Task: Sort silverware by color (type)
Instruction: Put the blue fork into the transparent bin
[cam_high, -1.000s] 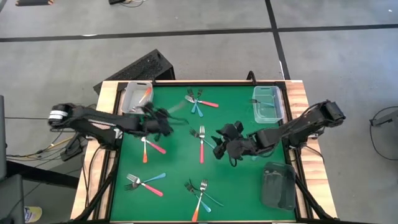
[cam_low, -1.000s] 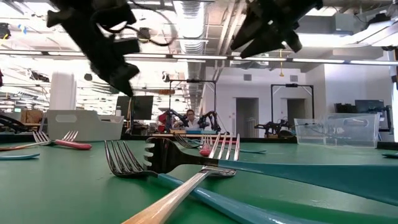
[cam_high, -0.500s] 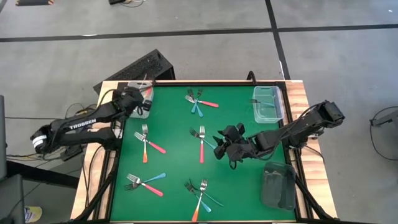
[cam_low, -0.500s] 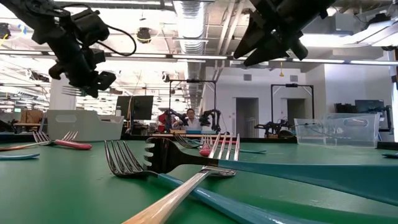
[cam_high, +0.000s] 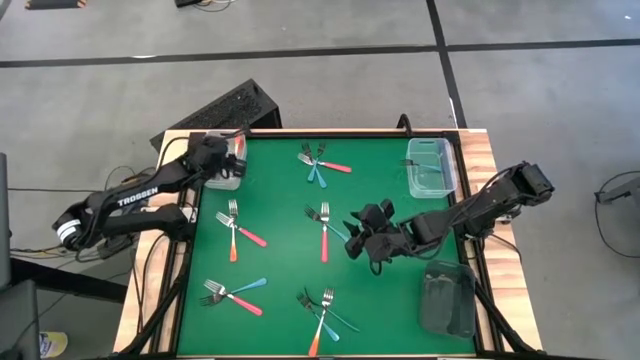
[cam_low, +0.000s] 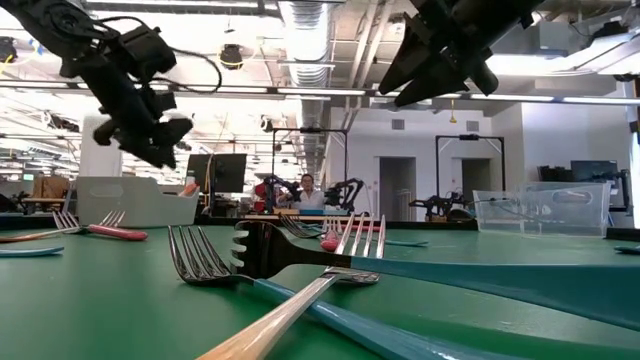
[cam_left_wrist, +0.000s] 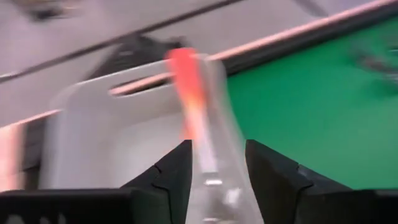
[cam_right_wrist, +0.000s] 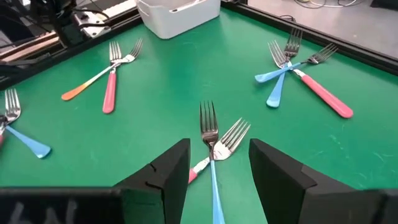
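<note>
Left gripper (cam_high: 222, 160) hung over the clear bin (cam_high: 226, 181) at the mat's far left corner, fingers apart, clamped on nothing. Left wrist view showed an orange-handled fork (cam_left_wrist: 189, 93), blurred, just ahead of and between the fingers, inside that bin. Right gripper (cam_high: 366, 240) hovered mid-mat, fingers parted and empty. Right wrist view showed a crossed blue fork (cam_right_wrist: 212, 163) and pink fork (cam_right_wrist: 225, 144) directly below it; other forks lay scattered further out.
</note>
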